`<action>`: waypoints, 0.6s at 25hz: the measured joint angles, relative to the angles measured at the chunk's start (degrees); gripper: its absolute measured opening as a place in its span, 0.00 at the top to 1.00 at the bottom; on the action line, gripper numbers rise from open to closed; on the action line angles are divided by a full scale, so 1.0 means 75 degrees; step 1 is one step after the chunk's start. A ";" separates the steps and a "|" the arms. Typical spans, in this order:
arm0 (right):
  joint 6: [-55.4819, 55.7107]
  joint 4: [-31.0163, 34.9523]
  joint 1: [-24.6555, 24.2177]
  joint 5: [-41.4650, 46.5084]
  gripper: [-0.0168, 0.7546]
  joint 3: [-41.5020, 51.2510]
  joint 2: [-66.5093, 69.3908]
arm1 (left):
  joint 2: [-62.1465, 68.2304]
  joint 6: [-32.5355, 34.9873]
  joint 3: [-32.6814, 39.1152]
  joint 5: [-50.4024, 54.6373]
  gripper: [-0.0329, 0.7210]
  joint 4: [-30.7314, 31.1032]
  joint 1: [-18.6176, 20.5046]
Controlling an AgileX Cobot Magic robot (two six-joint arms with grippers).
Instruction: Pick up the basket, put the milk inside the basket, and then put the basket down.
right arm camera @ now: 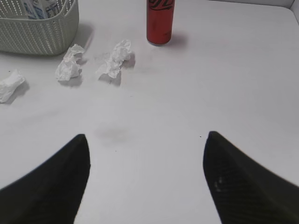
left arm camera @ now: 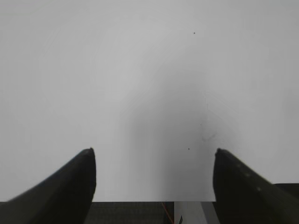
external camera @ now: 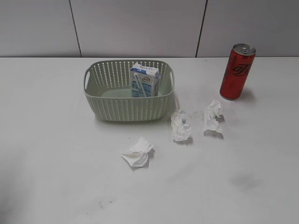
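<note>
The pale sage-green basket (external camera: 122, 108) stands on the white table at the back middle. The white and blue milk carton (external camera: 144, 80) stands upright inside it, toward its right side. The basket's corner (right arm camera: 39, 35) and part of the milk also show at the top left of the right wrist view. My left gripper (left arm camera: 153, 151) is open and empty over bare table near the table's edge. My right gripper (right arm camera: 145, 136) is open and empty, well in front of the basket. Neither gripper appears in the exterior view.
A tall red can (external camera: 237, 71) stands at the back right, also in the right wrist view (right arm camera: 160, 21). Three crumpled white tissues lie in front of the basket (external camera: 138, 153), (external camera: 180, 126), (external camera: 212, 116). A faint dark smudge (right arm camera: 111, 134) marks the table.
</note>
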 joint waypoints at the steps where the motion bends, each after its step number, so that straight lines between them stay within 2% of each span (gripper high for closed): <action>1: 0.0000 0.0000 0.0000 0.0000 0.21 0.0006 0.0000 | -0.0333 0.0000 0.0215 0.0000 0.17 -0.0007 0.0000; 10: 0.0000 -0.0027 0.0000 -0.0015 0.21 0.0023 0.0000 | -0.3836 0.0000 0.1924 -0.0029 0.17 -0.0118 0.0000; 15: 0.0000 -0.0027 0.0000 -0.0023 0.21 0.0023 0.0000 | -0.5233 -0.0031 0.2285 -0.0467 0.17 -0.0120 0.0000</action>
